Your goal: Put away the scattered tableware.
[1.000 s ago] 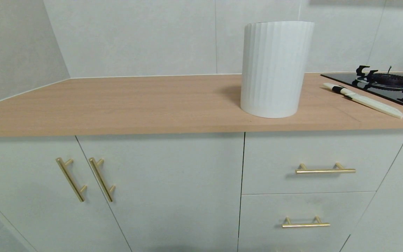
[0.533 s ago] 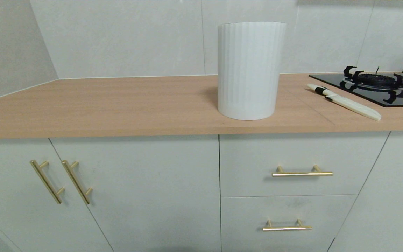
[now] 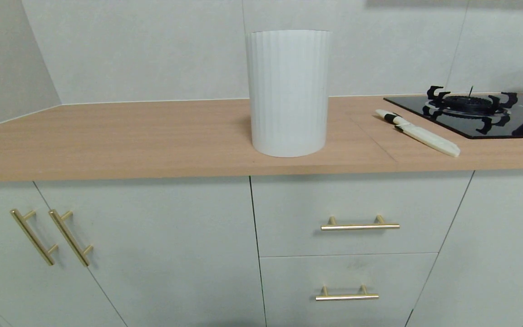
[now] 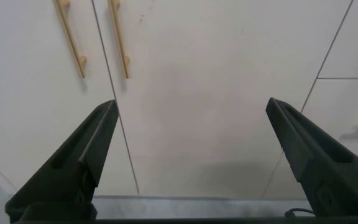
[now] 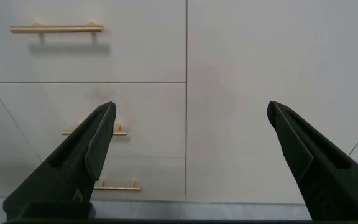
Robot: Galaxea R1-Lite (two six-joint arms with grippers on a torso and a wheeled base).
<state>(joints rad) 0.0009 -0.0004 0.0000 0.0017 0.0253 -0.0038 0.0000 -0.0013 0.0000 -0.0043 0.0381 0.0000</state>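
A tall white ribbed holder (image 3: 288, 93) stands upright on the wooden counter (image 3: 107, 136), near its front edge. To its right a cream knife (image 3: 418, 132) with a black band on the handle lies flat beside the hob. My left gripper (image 4: 191, 109) is open, low down, facing the white cabinet doors with nothing between its fingers. My right gripper (image 5: 191, 112) is open too, facing the drawer fronts, and holds nothing.
A black gas hob (image 3: 475, 113) with pan supports lies at the counter's right end. Below are two cabinet doors with gold handles (image 3: 50, 236) and two drawers with gold handles (image 3: 360, 225). Tiled walls close the back and left.
The whole head view has shifted: holder, knife and hob now sit further left in the picture, so the camera has moved rightwards. Nothing on the counter has moved.
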